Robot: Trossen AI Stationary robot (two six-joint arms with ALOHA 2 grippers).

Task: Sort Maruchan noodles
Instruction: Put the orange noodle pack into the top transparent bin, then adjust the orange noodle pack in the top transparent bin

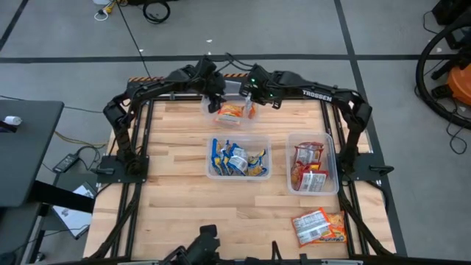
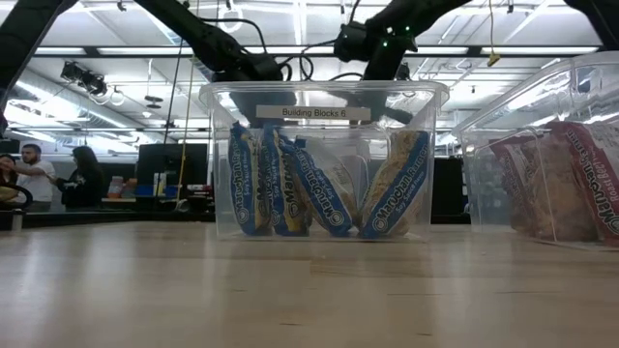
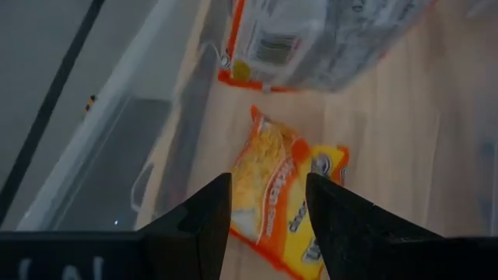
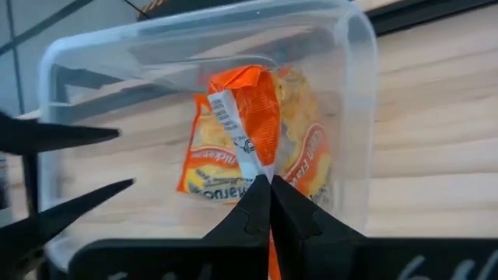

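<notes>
Right gripper (image 1: 249,101), seen from above, hangs over the far tub (image 1: 218,118), where orange packets (image 1: 231,112) lie. Left gripper (image 1: 218,101) hovers beside it. We also see a middle tub (image 1: 212,171) of blue packets (image 1: 237,160), a right tub (image 1: 333,171) of red packets (image 1: 309,168), and loose orange packets (image 1: 319,227) on the wooden table (image 1: 176,199) near its front edge.

At table height, blue packets stand upright in the middle tub; a workshop with people lies behind.

At the left wrist, our open fingers (image 3: 204,218) straddle nothing above an orange packet.

At the right wrist, closed fingers pinch a packet's edge (image 4: 247,109) over the tub. We judge a drop is under way; next, release, then fetch the loose ones.
</notes>
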